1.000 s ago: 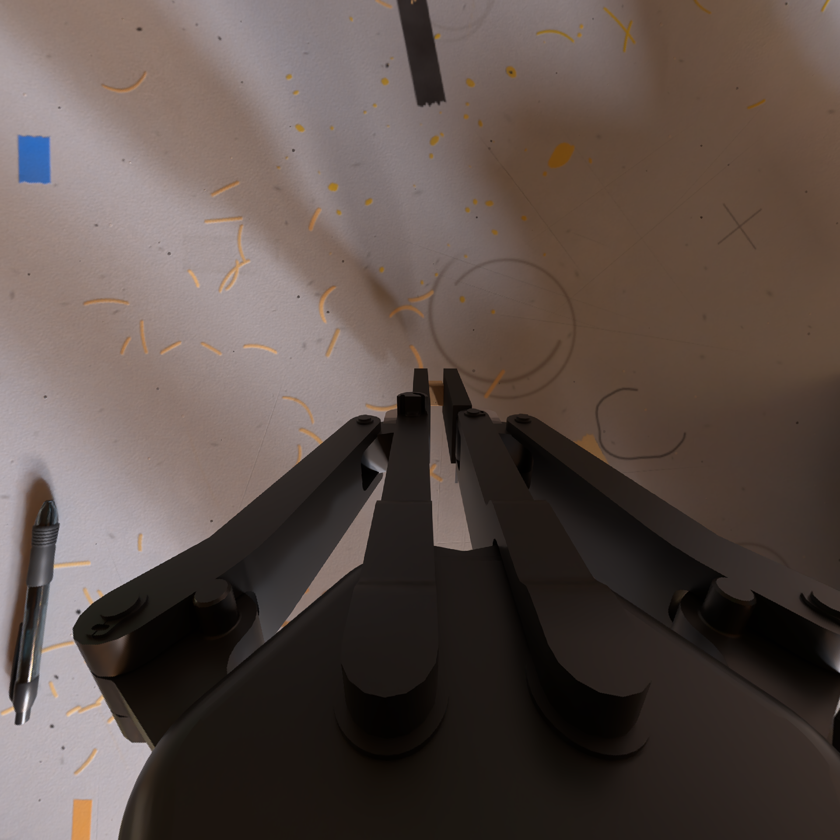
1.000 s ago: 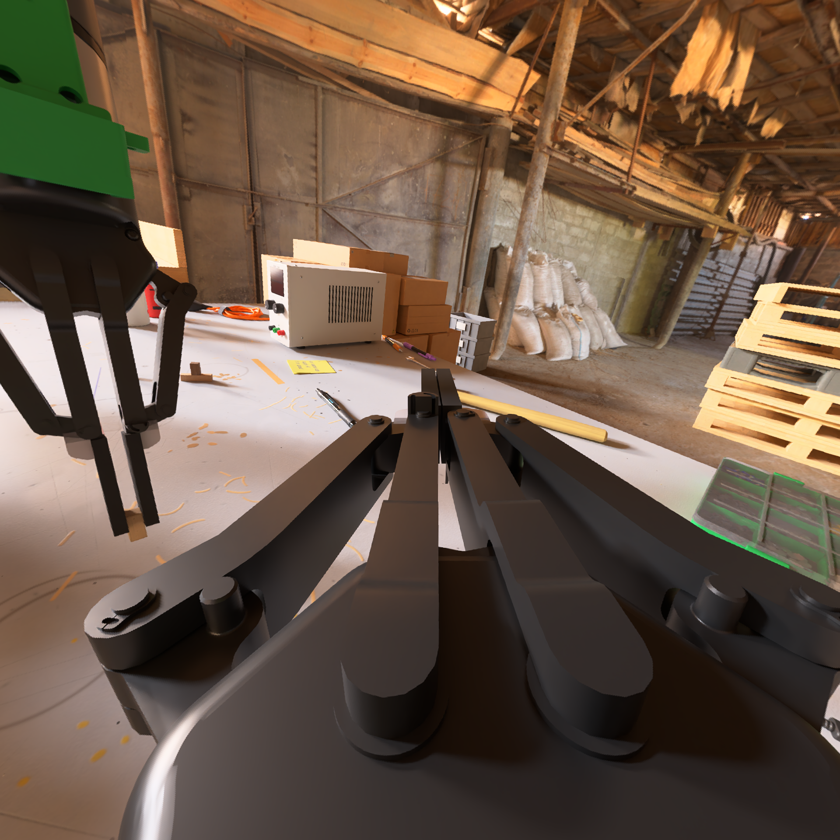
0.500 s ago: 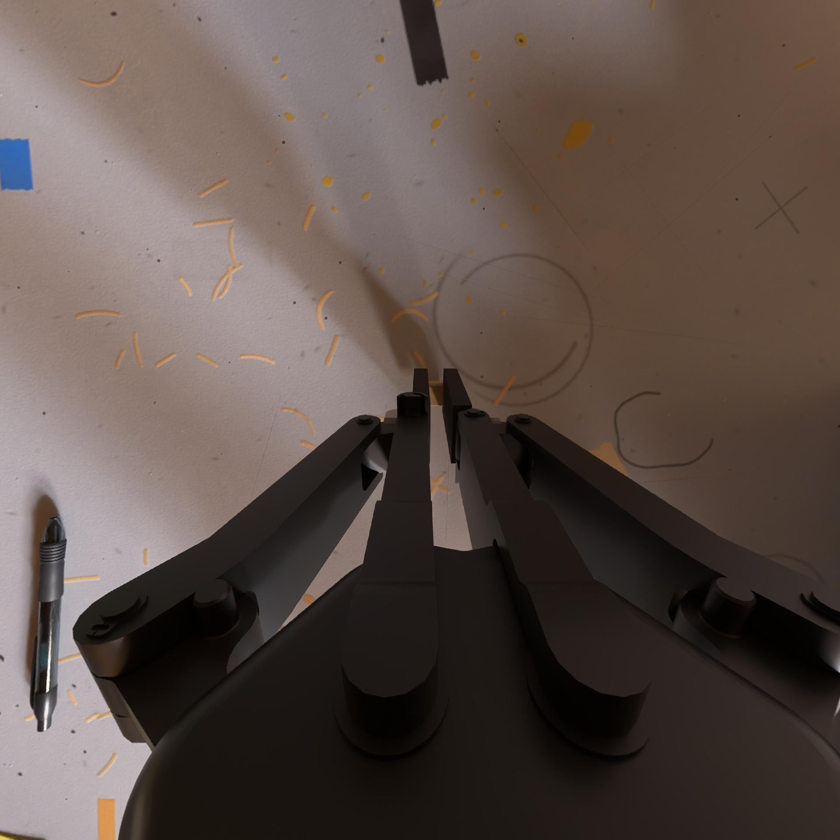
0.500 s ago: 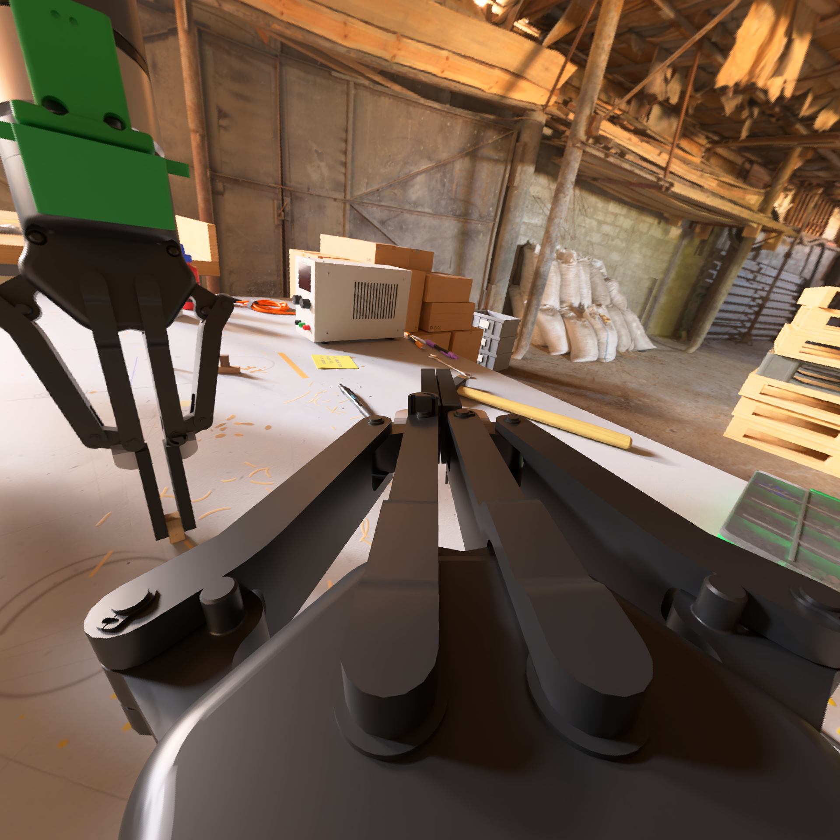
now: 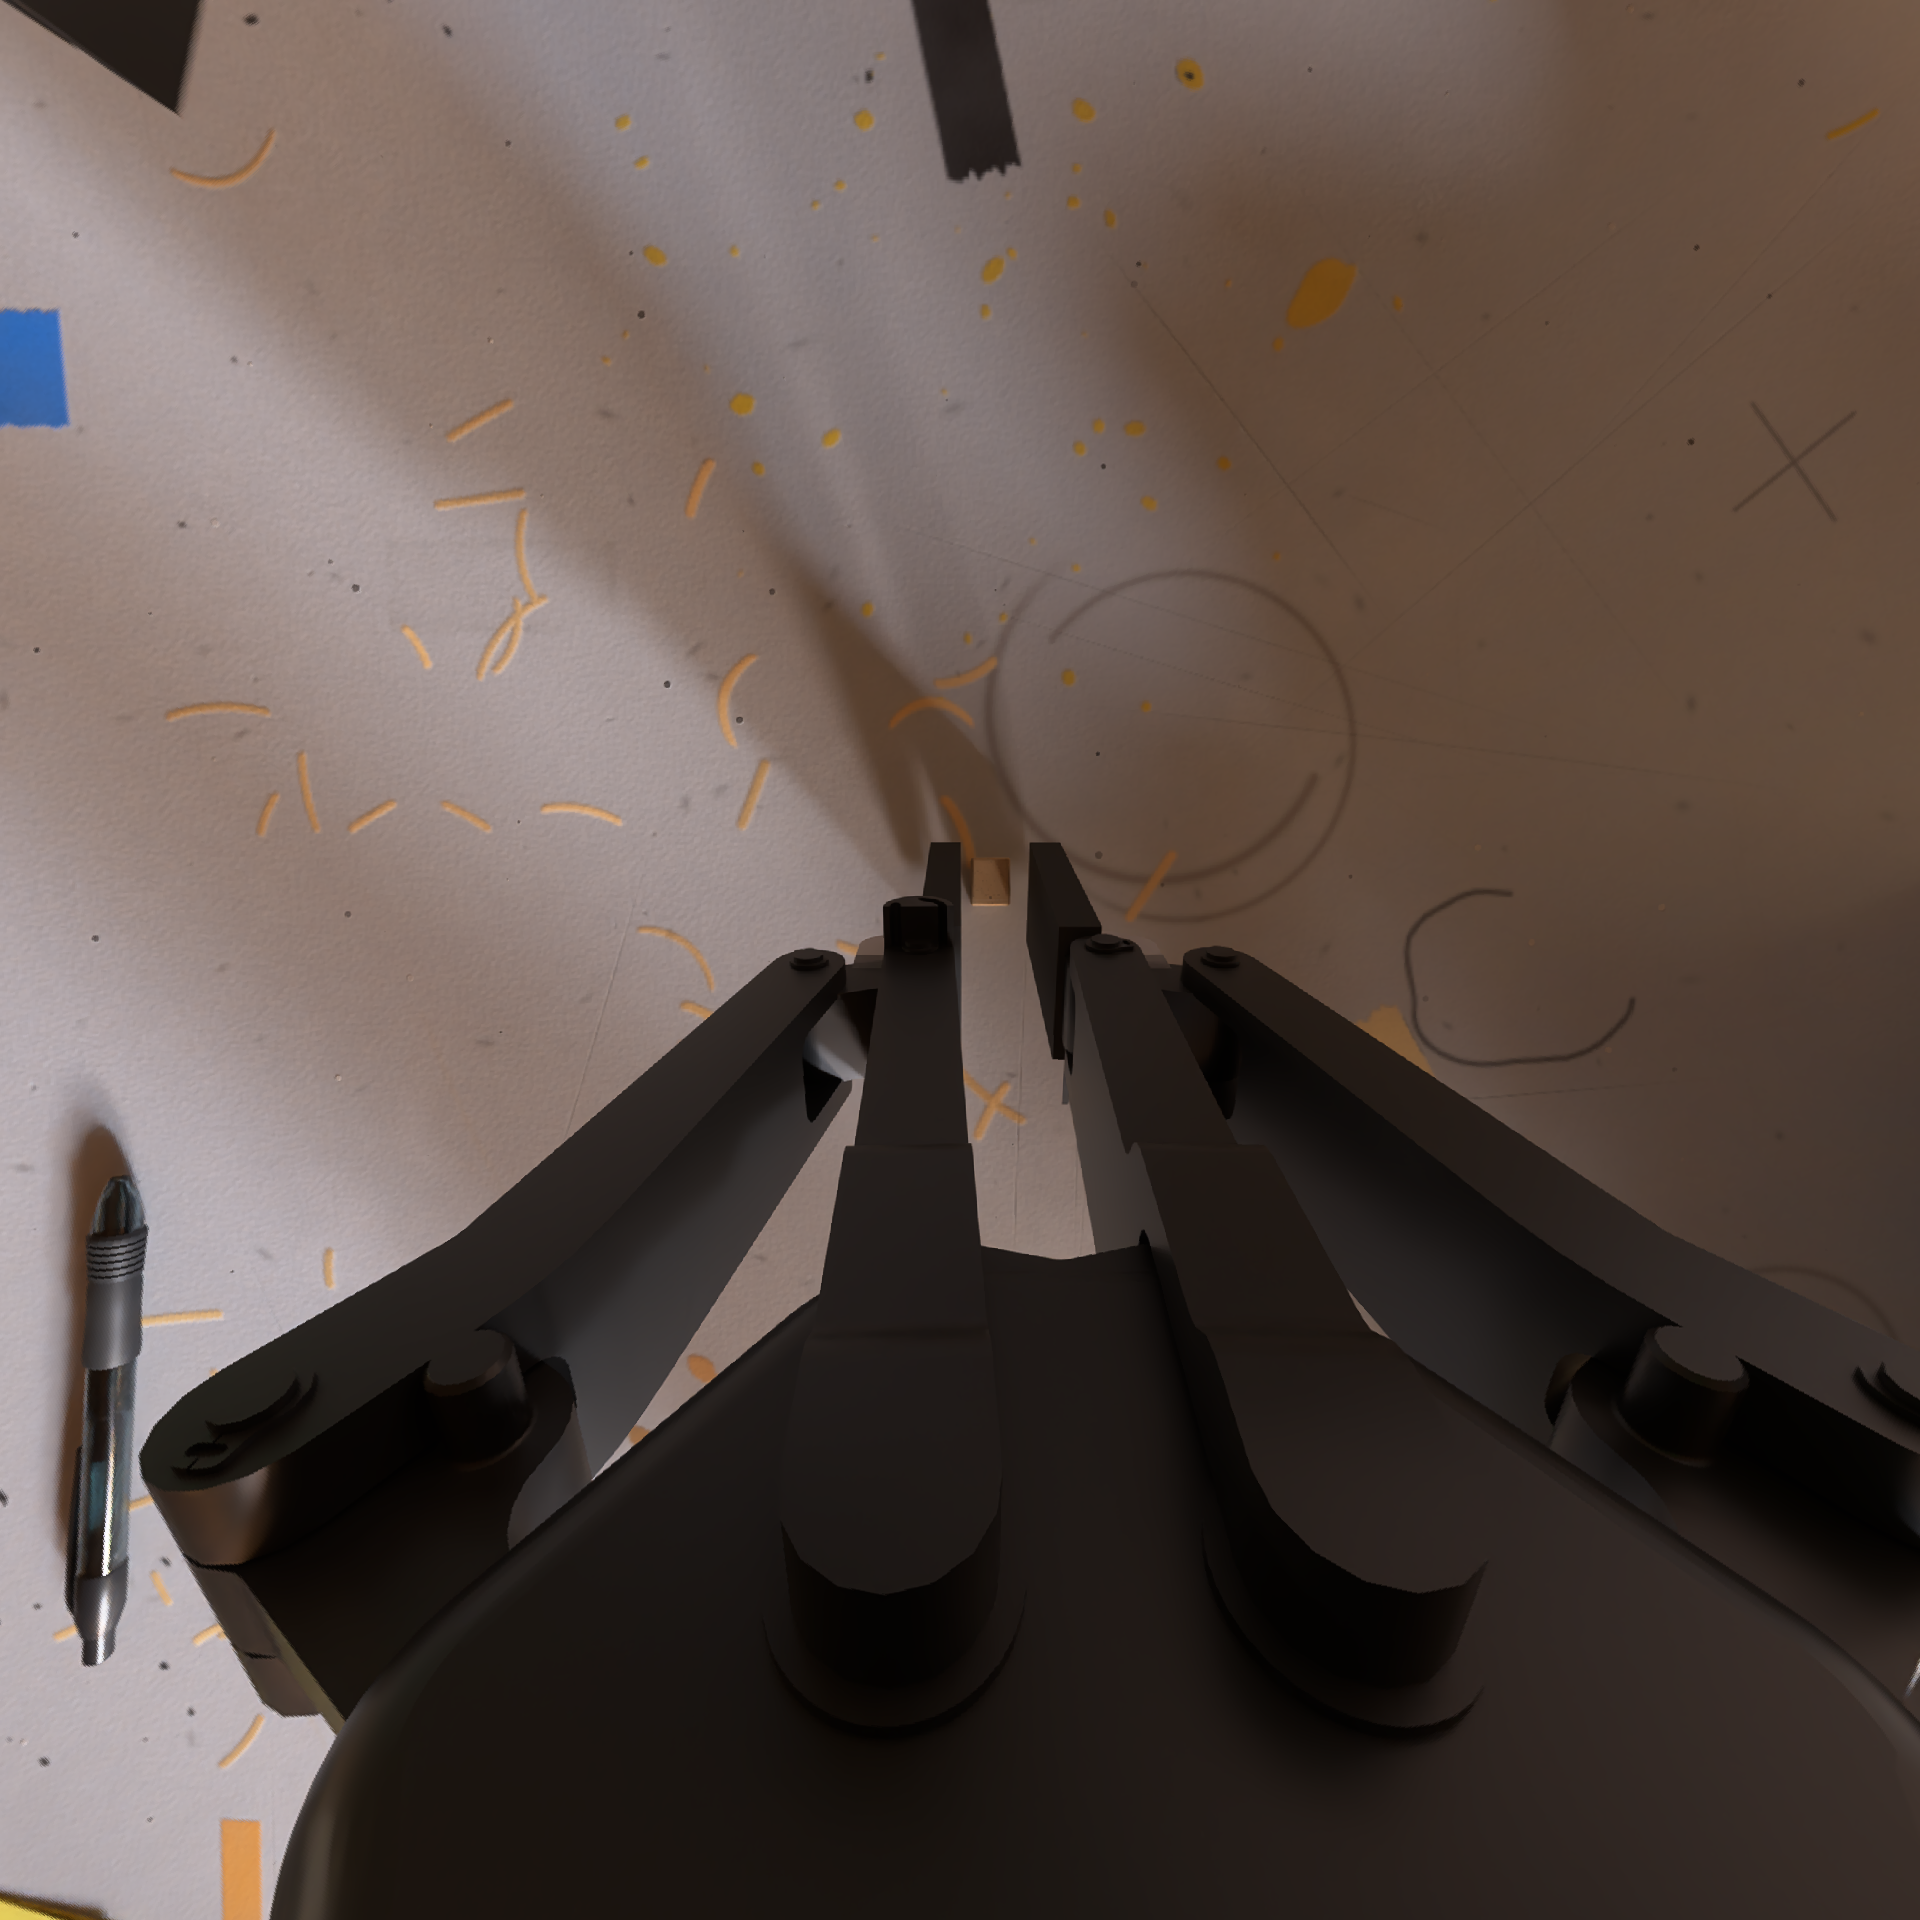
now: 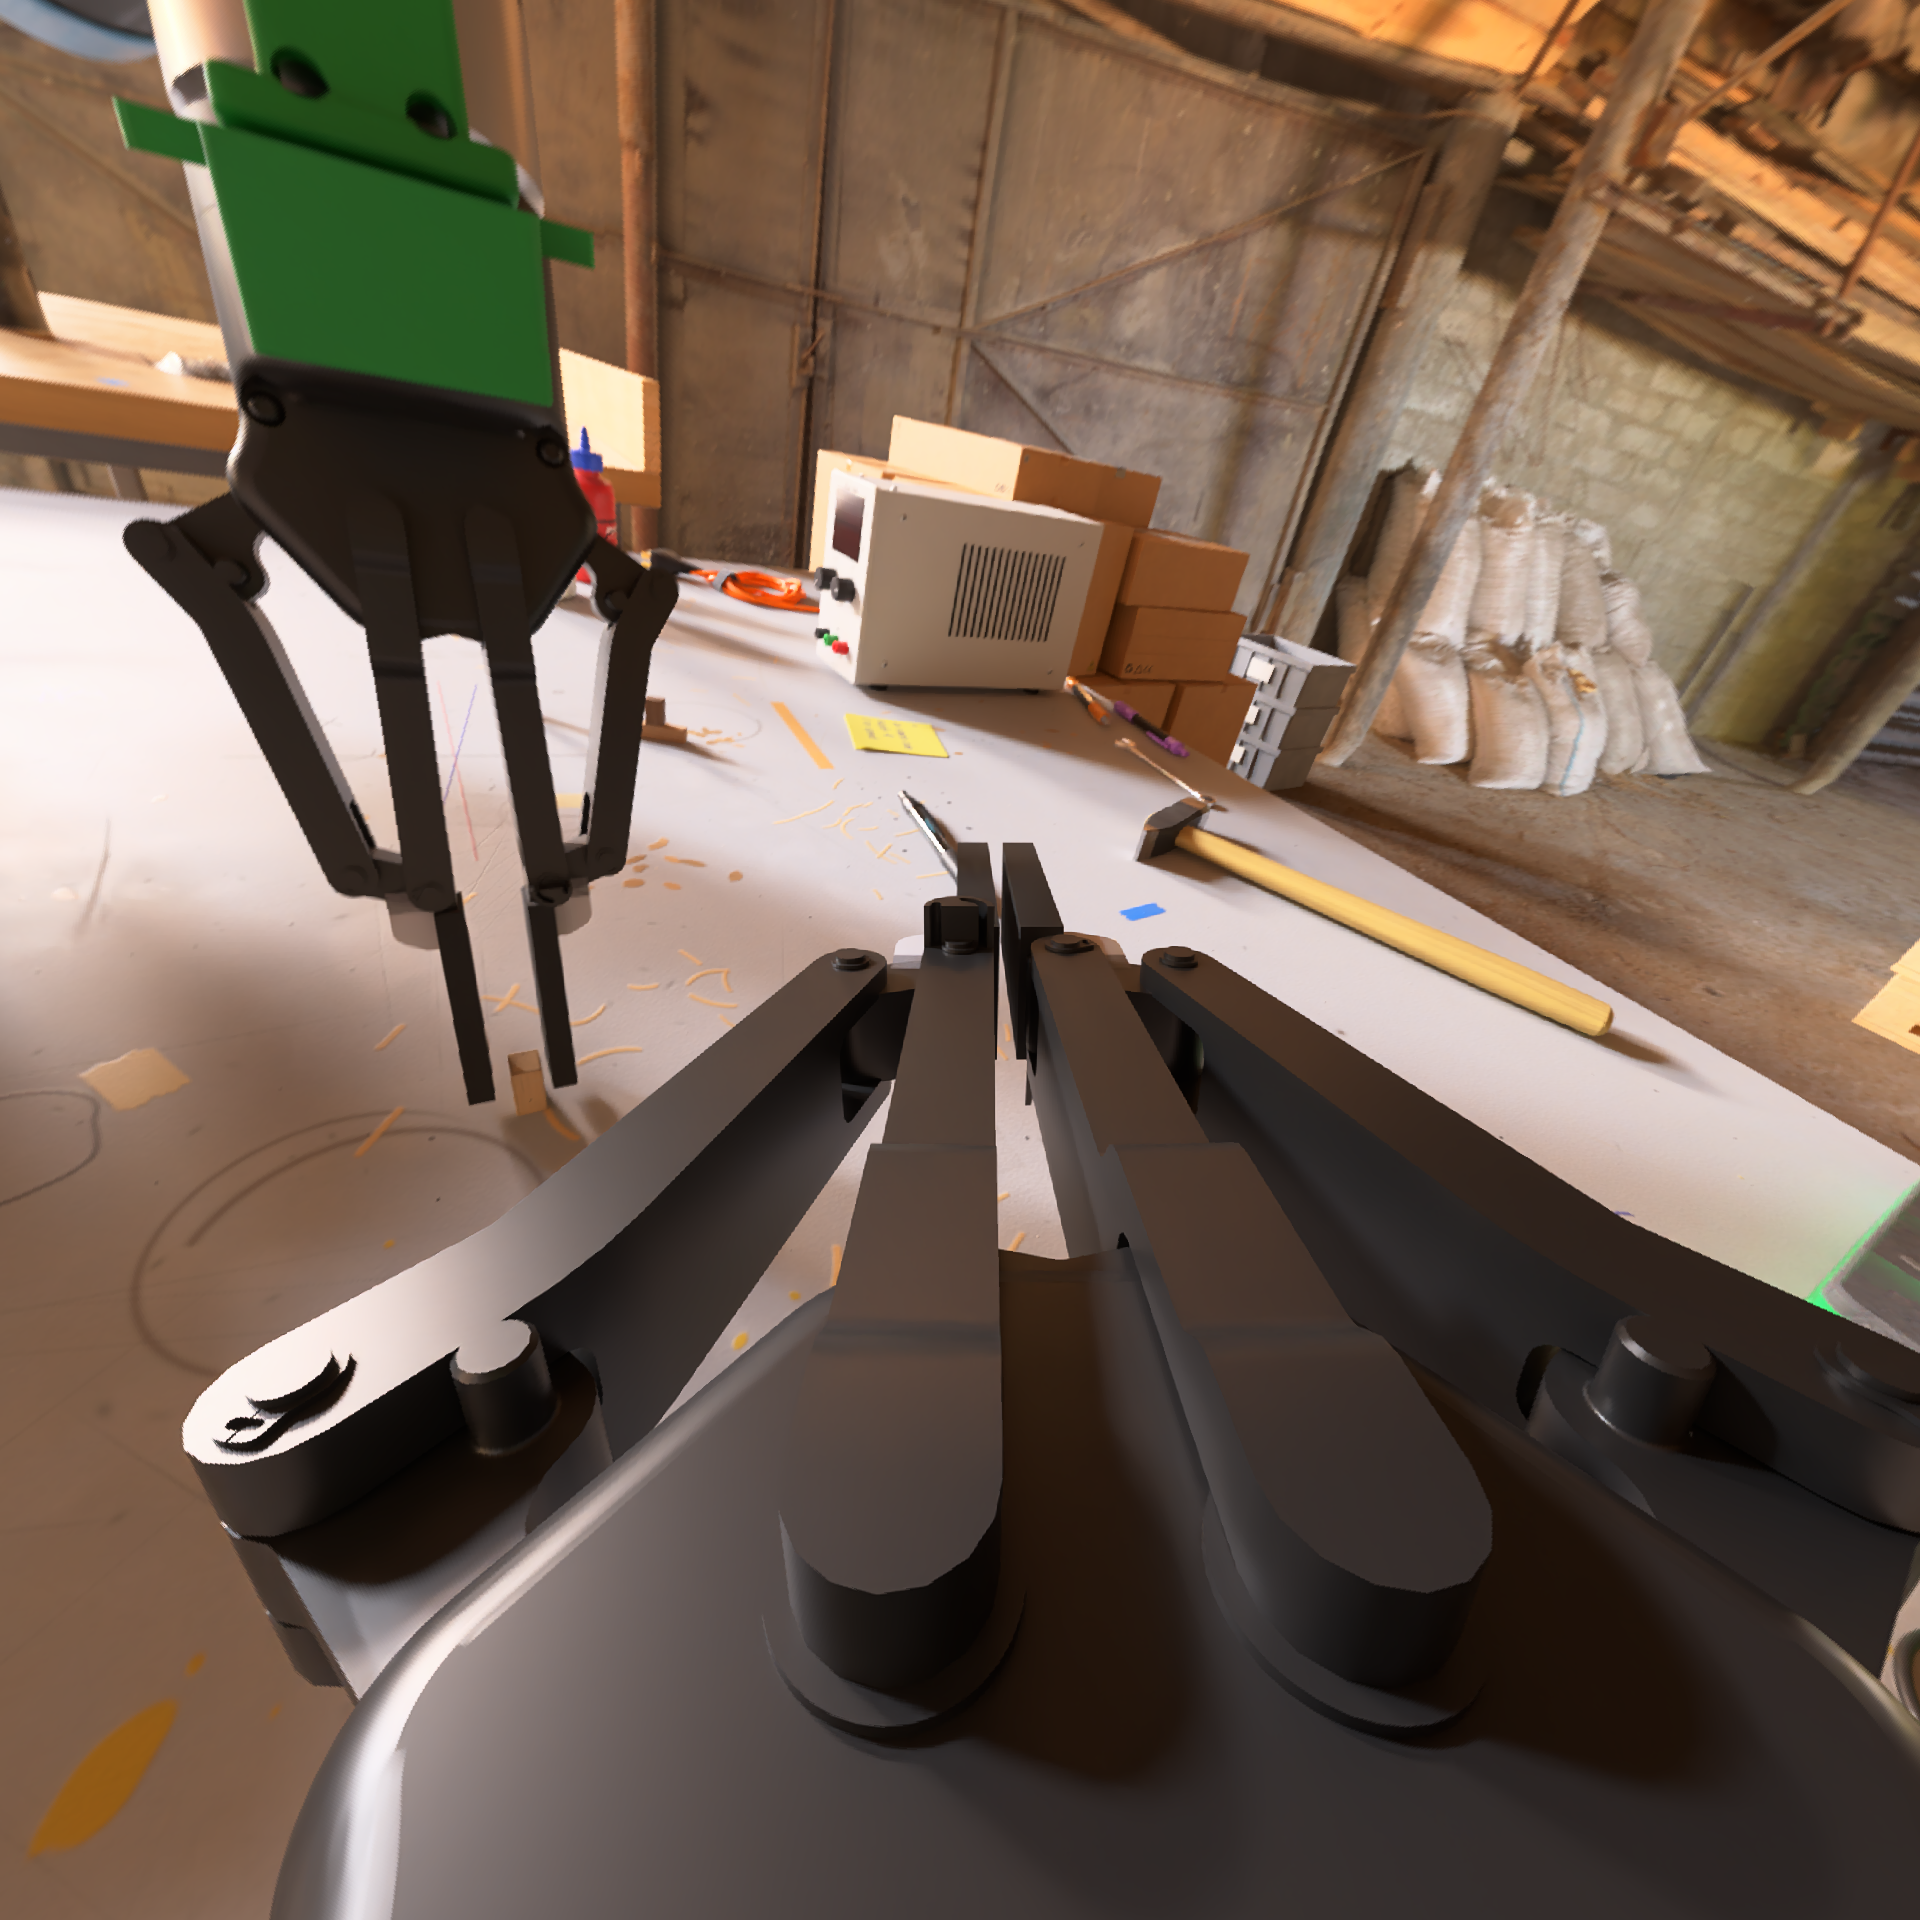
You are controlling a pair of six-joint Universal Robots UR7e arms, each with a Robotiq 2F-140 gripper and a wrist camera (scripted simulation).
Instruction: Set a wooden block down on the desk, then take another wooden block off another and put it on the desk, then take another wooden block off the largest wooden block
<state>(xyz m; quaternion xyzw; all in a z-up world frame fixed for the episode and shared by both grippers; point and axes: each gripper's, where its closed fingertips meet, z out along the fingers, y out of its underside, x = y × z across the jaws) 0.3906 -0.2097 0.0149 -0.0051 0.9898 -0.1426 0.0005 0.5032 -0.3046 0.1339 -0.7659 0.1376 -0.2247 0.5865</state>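
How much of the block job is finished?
Done: one small wooden block stands on the desk, and the left pincer has opened around it. In hand: nothing; the right pincer is shut and empty. Left: unstacking the far blocks.

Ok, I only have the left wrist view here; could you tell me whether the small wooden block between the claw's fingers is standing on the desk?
Observer: Yes; the wooden block stands on the desk, between the open left claw fingers.
Operator: Where are the other blocks?
Observer: A small stack sits farther back, left of the white box.
Operator: And the right claw?
Observer: The right claw is shut and empty.
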